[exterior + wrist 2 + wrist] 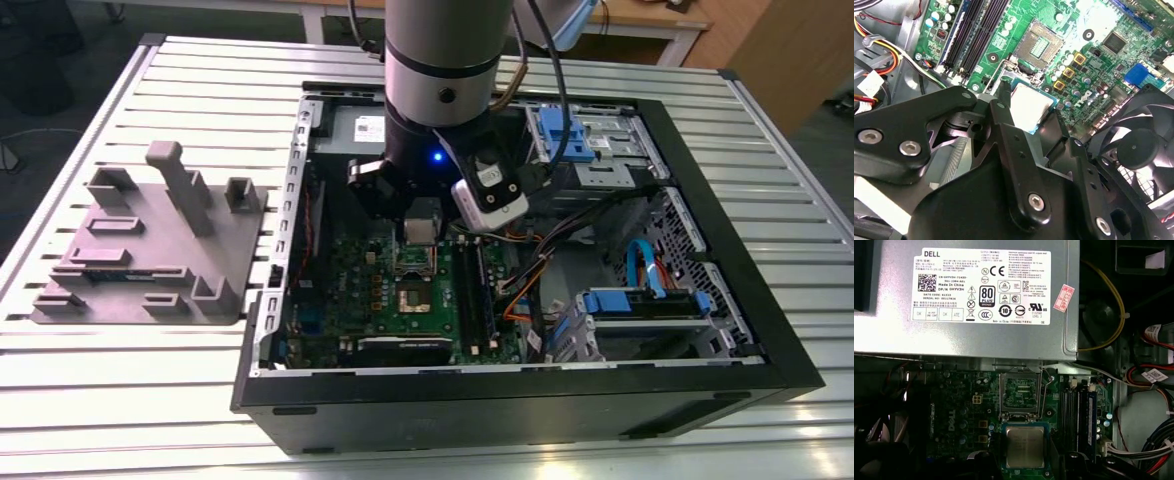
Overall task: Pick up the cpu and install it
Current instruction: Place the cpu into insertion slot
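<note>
1. My gripper [1031,112] was pinched on the cpu [1030,106]. One black finger [1004,102] sat against one edge and the other against the opposite edge, with the silver top facing up toward me.
2. In the first wrist view the cpu [1025,447] hung level just beside the CPU socket [1021,392], not in it. Its metal lid and thin pale rim were both in plain sight.
3. The socket [1039,47] was open in both wrist views, with its contact field bare and the metal frame around it.
4. From the exterior view, I was reaching down into the open computer case [534,400] with the cpu [422,222] over the green motherboard [380,300], roughly above the socket area. I couldn't tell how high off the board it was.
5. The big grey power supply [974,342] with its white label sat past the socket on the side away from the cpu.
6. The black memory slots [976,30] ran alongside the socket, and a black fan [1139,145] sat off to the other side of the board.
7. Outside the case, toward the exterior view's left, a grey parts fixture [147,250] lay on the slatted table [134,400].
</note>
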### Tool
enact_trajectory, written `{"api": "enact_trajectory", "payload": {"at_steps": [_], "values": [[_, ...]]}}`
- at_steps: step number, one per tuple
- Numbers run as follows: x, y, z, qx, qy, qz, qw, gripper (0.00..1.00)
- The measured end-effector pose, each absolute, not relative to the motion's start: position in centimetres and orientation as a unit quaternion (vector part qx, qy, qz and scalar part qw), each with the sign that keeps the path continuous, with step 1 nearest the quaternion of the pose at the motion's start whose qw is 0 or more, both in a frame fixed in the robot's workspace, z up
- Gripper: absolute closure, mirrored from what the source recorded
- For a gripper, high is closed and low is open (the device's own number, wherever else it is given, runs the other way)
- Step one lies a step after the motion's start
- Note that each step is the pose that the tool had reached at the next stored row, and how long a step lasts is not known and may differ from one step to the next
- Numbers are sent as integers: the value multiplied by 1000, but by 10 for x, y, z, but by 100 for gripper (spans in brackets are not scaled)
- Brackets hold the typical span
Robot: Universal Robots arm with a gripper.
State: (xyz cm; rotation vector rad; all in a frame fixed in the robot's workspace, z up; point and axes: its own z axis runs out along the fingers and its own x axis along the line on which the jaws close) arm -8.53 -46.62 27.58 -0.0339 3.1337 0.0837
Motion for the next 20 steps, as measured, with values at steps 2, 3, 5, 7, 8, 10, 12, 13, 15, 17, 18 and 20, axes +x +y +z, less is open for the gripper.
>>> {"api": "enact_trajectory", "payload": {"at_steps": [2,3,5,7,8,10,12,13,15,17,18,20], "values": [[-85,-466,276,-11,1000,27,3,53],[-85,-466,276,-11,1000,27,3,53],[-85,-466,276,-11,1000,27,3,53],[-85,-466,276,-11,1000,27,3,53],[-85,-466,276,-11,1000,27,3,53],[-85,-466,276,-11,1000,27,3,53],[-85,-466,274,-11,1000,27,3,53],[-85,-466,272,-11,1000,27,3,53],[-85,-467,269,-11,1000,26,2,53],[-85,-471,265,-11,1000,26,2,53],[-85,-474,264,-11,1000,26,2,53],[-85,-479,260,-11,1000,26,2,53]]}}
